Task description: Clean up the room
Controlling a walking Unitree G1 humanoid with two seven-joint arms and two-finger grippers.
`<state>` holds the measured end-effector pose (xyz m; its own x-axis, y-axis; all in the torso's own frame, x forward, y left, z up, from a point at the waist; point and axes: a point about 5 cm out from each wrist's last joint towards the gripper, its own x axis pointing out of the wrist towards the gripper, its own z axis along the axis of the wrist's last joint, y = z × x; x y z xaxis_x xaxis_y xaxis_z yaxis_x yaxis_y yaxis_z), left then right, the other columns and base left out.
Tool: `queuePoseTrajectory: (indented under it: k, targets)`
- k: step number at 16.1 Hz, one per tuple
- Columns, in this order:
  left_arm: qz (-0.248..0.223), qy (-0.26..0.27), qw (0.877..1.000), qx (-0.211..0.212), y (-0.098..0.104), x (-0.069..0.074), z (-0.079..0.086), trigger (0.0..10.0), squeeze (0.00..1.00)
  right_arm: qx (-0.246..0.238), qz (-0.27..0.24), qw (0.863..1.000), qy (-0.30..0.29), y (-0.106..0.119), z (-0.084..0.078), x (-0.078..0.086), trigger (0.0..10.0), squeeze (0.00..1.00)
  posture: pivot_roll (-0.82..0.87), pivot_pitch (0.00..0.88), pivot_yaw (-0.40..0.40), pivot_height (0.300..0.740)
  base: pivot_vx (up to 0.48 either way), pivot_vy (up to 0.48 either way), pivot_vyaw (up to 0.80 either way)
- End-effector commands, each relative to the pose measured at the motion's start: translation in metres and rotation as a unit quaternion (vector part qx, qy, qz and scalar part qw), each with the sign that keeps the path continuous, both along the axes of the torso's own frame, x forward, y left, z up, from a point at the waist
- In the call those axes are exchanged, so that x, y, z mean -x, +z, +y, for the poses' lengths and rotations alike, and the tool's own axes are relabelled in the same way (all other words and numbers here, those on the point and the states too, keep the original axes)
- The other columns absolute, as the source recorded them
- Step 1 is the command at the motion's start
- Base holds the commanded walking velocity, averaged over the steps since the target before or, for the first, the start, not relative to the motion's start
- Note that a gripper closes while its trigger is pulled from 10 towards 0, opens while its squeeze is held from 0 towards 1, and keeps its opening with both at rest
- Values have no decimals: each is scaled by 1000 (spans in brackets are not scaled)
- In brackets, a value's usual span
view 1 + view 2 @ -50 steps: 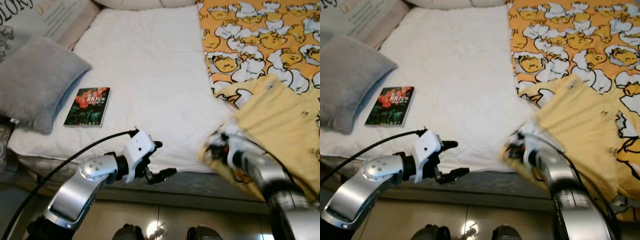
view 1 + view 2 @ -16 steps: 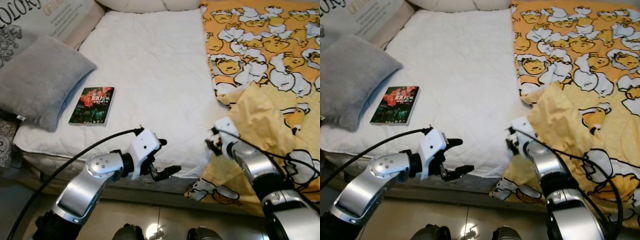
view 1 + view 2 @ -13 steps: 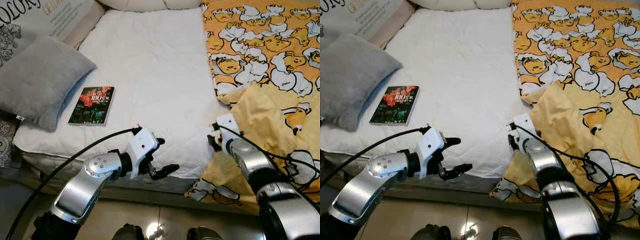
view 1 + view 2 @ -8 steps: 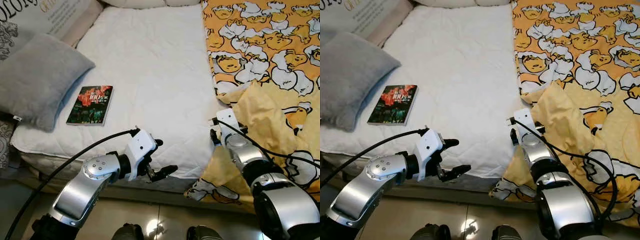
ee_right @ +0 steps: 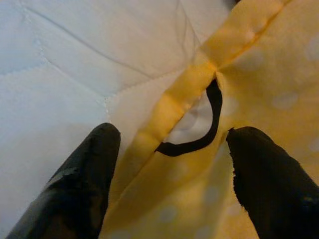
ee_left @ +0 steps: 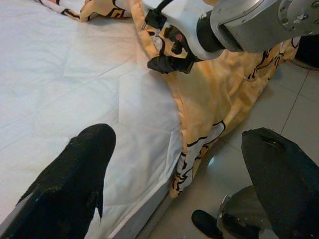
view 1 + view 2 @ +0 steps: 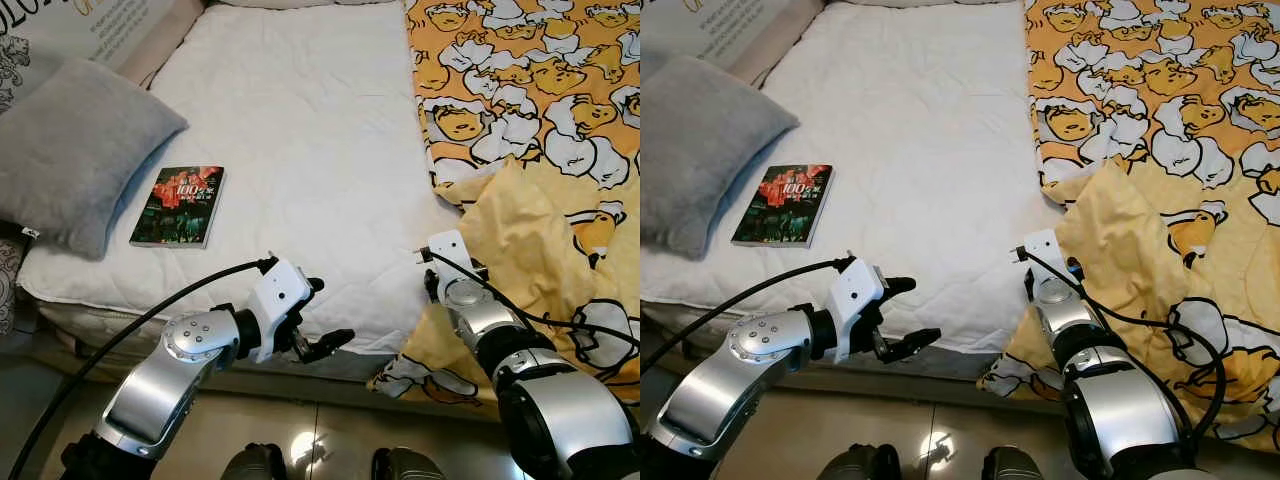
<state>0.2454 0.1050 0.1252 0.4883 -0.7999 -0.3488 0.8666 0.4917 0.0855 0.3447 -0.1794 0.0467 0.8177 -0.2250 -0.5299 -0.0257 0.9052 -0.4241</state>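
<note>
Below, the right gripper (image 5: 167, 149) hangs with fingers apart, straddling the folded edge of the yellow patterned blanket (image 7: 540, 215) where it meets the white mattress (image 7: 300, 130), apparently placed to pinch that hem. Its near corner droops over the bed edge toward the floor (image 6: 259, 134). Further left, the left gripper (image 7: 322, 318), also spread and empty, hovers off the bed front. Beside a grey pillow (image 7: 75, 150), a book (image 7: 180, 205) reads "100"; smaller print is illegible.

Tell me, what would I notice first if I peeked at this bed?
The bright yellow blanket with cartoon pictures covers the right side of the bed, its folded corner spilling over the edge. The right gripper is open right at that yellow edge. A book lies on the white mattress beside a gray pillow.
</note>
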Motion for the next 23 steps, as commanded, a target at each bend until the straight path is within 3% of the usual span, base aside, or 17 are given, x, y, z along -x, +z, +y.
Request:
queuePoseTrajectory:
  k: [1,23]
  targets:
    - [-2,6,1000,-1,1,2,2,10000,0,-7,-2,1000,-3,1,2,-1,0,0,-10,148,41,740,0,0,0]
    - [-2,4,1000,0,1,-1,2,10000,0,-31,21,999,-21,-9,-6,7,0,0,-16,142,36,740,0,0,0]
